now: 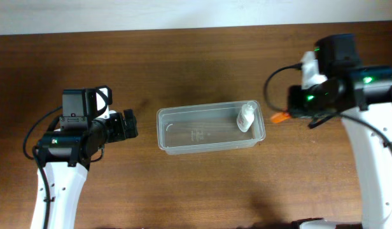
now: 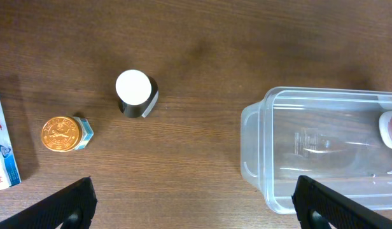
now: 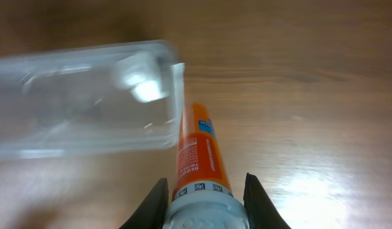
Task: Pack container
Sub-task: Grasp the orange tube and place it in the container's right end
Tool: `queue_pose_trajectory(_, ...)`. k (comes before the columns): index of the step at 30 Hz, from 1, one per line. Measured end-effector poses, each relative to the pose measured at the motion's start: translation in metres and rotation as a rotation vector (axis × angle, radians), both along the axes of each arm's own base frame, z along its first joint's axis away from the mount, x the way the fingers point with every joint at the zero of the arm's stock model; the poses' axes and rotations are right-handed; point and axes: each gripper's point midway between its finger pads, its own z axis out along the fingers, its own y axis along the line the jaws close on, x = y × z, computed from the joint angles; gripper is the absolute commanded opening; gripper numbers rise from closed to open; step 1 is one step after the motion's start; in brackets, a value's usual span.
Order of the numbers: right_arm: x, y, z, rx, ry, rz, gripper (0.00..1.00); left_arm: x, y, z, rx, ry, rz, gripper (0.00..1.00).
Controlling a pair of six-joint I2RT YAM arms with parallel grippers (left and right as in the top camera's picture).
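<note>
Overhead looks straight down from afar; my 2 wrist cameras look down close; all 3 share the container (image 1: 209,109).

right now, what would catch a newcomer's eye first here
The clear container sits in the middle of the table, with one small white bottle in its right end. Just outside that end, the right gripper grips an orange tube aimed at the container's corner.

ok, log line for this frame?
right gripper: shut on orange tube, outside container | left gripper: open, empty | white bottle: in container
</note>
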Motion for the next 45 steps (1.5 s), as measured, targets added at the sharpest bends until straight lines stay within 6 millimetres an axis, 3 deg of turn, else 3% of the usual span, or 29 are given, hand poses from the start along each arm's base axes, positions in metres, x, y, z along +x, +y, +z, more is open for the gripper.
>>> queue_pose_trajectory(5,-0.009,0.047,-0.005,-0.006,0.021,0.159,0.12,0.000,0.000,0.000,0.000,0.000,0.000,1.00)
queue_pose_trajectory(7,-0.009,0.052,-0.009,-0.010,0.033,0.176,0.12,0.000,0.000,0.000,0.000,0.000,0.000,0.99)
queue_pose_trajectory(12,0.003,0.054,-0.034,-0.039,0.085,0.177,0.12,0.000,0.000,0.000,0.000,0.000,0.000,0.99)
queue_pose_trajectory(20,0.017,0.054,-0.105,-0.070,0.132,0.172,0.12,0.000,0.003,0.000,0.014,0.000,0.009,0.99)
queue_pose_trajectory(25,0.020,0.053,-0.133,-0.079,0.126,0.169,0.14,0.000,0.003,0.000,0.016,0.000,0.010,0.99)
queue_pose_trajectory(28,0.020,0.048,-0.141,-0.107,0.128,0.163,0.37,0.000,0.003,0.000,0.016,0.000,0.010,0.99)
queue_pose_trajectory(30,0.020,0.045,-0.141,-0.124,0.125,0.163,0.39,0.000,0.003,0.000,0.016,0.000,0.010,1.00)
queue_pose_trajectory(34,0.021,0.043,-0.141,-0.140,0.121,0.165,0.62,0.000,0.003,0.000,0.016,0.000,0.010,0.99)
queue_pose_trajectory(39,0.021,0.041,-0.140,-0.149,0.122,0.164,0.67,0.000,0.003,0.000,0.016,0.000,0.010,0.99)
queue_pose_trajectory(42,0.023,0.041,-0.128,-0.148,0.115,0.162,0.74,0.000,0.003,0.000,0.016,0.000,0.010,0.99)
queue_pose_trajectory(45,0.038,0.045,-0.094,-0.133,0.033,0.159,0.93,0.000,0.004,0.000,0.018,-0.001,0.012,0.99)
